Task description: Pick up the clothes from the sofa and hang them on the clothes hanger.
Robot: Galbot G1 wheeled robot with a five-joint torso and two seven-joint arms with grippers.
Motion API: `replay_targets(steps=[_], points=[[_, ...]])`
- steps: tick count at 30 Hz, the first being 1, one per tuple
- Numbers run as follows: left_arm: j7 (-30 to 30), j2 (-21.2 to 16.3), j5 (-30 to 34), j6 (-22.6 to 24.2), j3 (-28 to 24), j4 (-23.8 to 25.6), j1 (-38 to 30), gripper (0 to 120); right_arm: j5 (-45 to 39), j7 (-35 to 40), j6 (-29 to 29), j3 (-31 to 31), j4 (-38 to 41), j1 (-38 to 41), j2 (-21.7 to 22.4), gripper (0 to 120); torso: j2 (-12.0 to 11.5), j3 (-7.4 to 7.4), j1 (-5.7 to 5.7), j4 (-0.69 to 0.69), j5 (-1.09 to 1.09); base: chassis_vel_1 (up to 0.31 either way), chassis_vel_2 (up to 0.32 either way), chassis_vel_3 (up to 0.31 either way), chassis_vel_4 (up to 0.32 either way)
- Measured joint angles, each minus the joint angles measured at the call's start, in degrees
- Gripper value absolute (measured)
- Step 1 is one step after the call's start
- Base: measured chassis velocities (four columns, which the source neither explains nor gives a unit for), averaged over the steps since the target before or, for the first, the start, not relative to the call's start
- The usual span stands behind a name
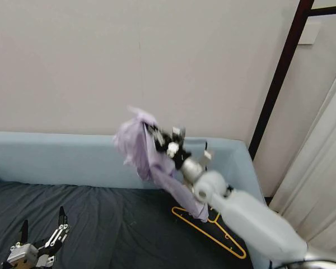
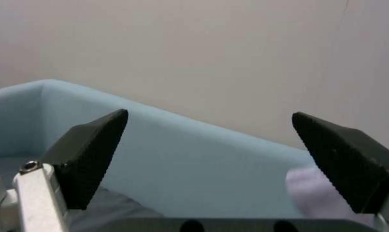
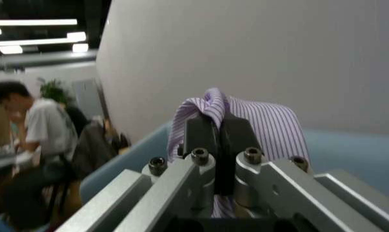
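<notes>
Head view: right gripper (image 1: 154, 133), fingers clamped on 1 striped shirt (image 1: 135, 150), high above sofa (image 1: 56, 157); left gripper (image 1: 43, 222) near left, fingers spread. Risk: slip-out from thin pinch.

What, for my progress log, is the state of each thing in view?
right gripper: shut on the purple striped shirt, raised in front of the sofa back.
purple striped shirt: bunched, dangling from the grip.
left gripper: open, empty, well above the seat.
orange hanger: lying flat on the seat, bare.
</notes>
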State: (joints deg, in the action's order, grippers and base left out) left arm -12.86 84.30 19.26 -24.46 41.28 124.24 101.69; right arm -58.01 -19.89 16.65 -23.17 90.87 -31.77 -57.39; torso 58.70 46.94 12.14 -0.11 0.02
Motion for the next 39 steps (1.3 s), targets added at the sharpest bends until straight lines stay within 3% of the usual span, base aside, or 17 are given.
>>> replay_targets(steps=[6, 7, 11, 14, 18, 23, 26, 30, 34, 39], points=[[0.2, 0.1, -0.9, 0.1, -0.7, -0.7, -0.3, 100, 7.2, -18.5, -2.3, 6.5, -8.0, -11.0, 5.0, 0, 0.0, 0.0, 0.0, 0.01, -0.02, 0.0, 0.0, 0.0, 0.0], [0.2, 0.1, -0.9, 0.1, -0.7, -0.7, -0.3, 100, 7.2, -18.5, -2.3, 6.5, -8.0, -11.0, 5.0, 0, 0.0, 0.0, 0.0, 0.01, -0.02, 0.0, 0.0, 0.0, 0.0], [0.3, 0.3, -1.5, 0.4, -1.3, -0.8, -0.6, 100, 18.2, -32.3, -3.7, 13.5, -16.0, -15.2, 5.8, 0, 0.0, -0.01, 0.0, 0.01, -0.02, 0.0, 0.0, 0.0, 0.0], [0.4, 0.4, -1.7, 0.5, -1.5, -1.0, -0.6, 100, 23.9, -35.7, -2.2, 16.6, -20.8, -15.6, 4.9, 0, 0.0, 0.0, 0.0, 0.01, -0.02, 0.0, 0.0, 0.0, 0.0], [0.4, 0.3, -1.7, 0.6, -1.5, -1.0, -0.7, 100, 29.5, -36.4, 0.1, 19.4, -26.3, -14.9, 3.3, 0, 0.0, 0.0, 0.0, 0.04, -0.02, 0.0, 0.0, 0.0, 0.0], [0.4, -0.1, -1.7, 1.0, -1.4, -1.0, -0.9, 100, 34.2, -31.4, 1.2, 20.0, -27.9, -14.6, 2.5, 2, 0.0, 0.0, 0.0, 0.03, -0.01, 0.0, 0.0, 0.0, 0.0], [0.4, -0.2, -1.5, 1.2, -1.4, -1.1, -1.1, 100, 36.0, -27.7, 0.0, 19.8, -26.0, -15.5, 2.6, 14, 0.0, 0.0, 0.0, 0.03, -0.02, 0.0, 0.0, 0.0, 0.0], [0.4, -0.4, -1.1, 1.3, -1.3, -1.4, -1.4, 100, 32.9, -24.4, -5.8, 19.4, -19.1, -18.3, 5.1, 28, 0.0, 0.0, 0.0, 0.02, -0.03, 0.0, 0.0, 0.0, 0.0], [0.4, -0.5, -0.9, 1.3, -1.3, -1.7, -1.6, 100, 29.9, -27.5, -10.2, 20.0, -13.6, -19.8, 7.8, 41, 0.0, 0.0, 0.0, 0.02, -0.02, 0.0, 0.0, 0.0, 0.0], [0.4, -0.5, -0.8, 1.3, -1.2, -2.0, -1.7, 100, 28.8, -36.6, -13.9, 22.9, -8.4, -20.5, 11.4, 59, 0.0, 0.0, 0.0, 0.01, -0.05, 0.0, 0.0, 0.0, 0.0]])
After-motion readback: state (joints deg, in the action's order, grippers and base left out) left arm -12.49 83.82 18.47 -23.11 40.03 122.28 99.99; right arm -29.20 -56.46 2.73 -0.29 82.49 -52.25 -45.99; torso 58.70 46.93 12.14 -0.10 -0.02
